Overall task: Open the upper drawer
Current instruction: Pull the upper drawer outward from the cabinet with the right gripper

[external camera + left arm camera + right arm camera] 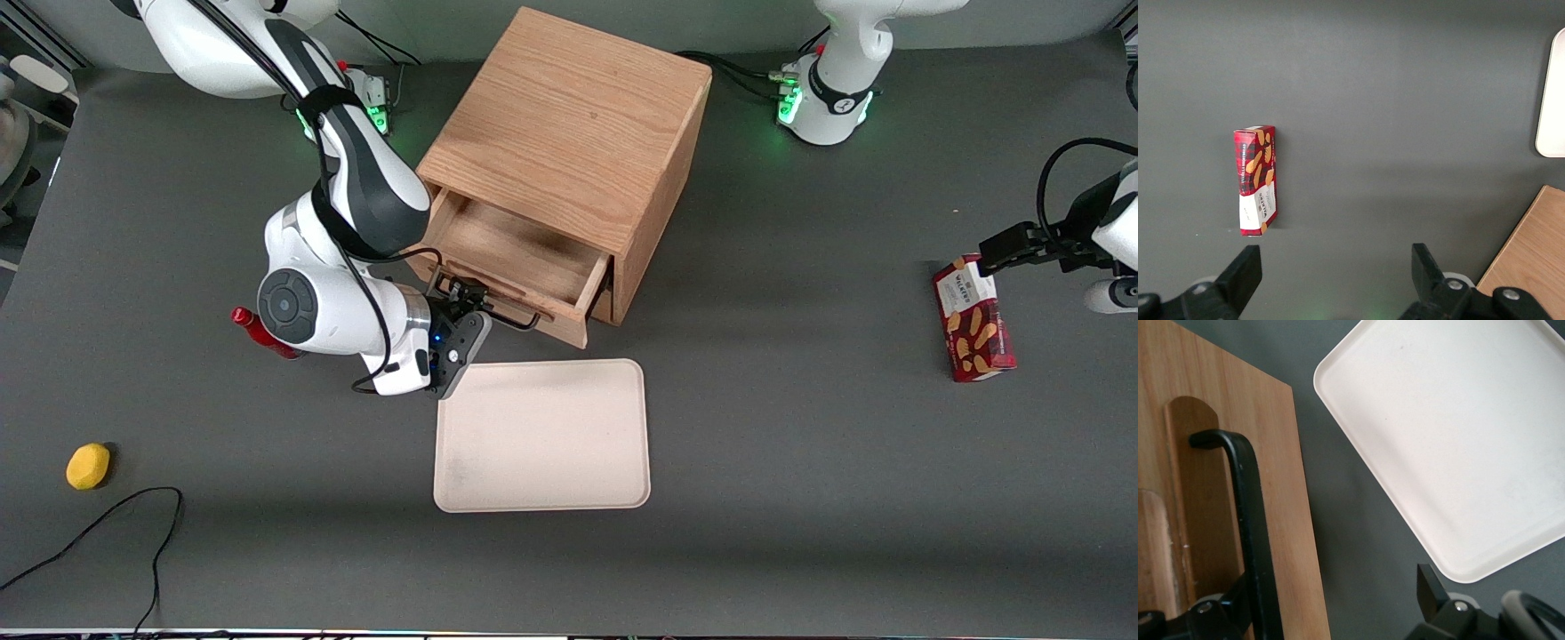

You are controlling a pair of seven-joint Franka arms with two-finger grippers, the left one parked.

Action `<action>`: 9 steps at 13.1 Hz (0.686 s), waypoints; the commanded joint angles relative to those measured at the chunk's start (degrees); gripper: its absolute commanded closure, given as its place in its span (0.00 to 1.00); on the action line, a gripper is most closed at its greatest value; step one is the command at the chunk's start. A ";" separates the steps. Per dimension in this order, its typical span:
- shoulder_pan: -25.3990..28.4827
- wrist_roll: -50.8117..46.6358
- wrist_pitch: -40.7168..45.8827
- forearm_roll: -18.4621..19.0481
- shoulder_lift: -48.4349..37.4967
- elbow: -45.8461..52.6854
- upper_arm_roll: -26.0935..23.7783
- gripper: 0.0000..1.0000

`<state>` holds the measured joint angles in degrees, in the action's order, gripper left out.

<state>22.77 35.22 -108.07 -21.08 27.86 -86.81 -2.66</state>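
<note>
Light oak, shallow and boxlike: upper drawer (524, 258) standing partway out of the cube cabinet (578, 133), near the middle of the dark grey counter (800, 444). Long black wire handle (511, 318) across its front panel.

Toward the working arm's end, near the counter's front edge, a small yellow object (88, 466). Then a red bottle (262, 333), half hidden by the arm. Then the tool (458, 307) at the drawer front, just above a corner of the cream tray (542, 436), which lies nearer the front camera than the cabinet. Toward the parked arm's end, a red biscuit box (973, 320).

Shown by the right wrist view only: tool's fingers (1431, 587) spread wide, gripping nothing, the handle bar running between them close against one finger, over a rounded recess in the panel. Shown by the left wrist and front views: the biscuit box's printed face.
</note>
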 commanded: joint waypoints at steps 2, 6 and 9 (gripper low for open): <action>-1.14 0.99 -0.03 0.96 2.11 3.75 -0.07 0.00; -1.76 3.36 0.05 0.78 2.72 4.46 -0.07 0.00; -3.17 4.76 0.14 0.69 3.07 4.63 -0.16 0.00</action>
<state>20.44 37.52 -108.14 -21.04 29.46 -84.25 -2.58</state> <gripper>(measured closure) 0.000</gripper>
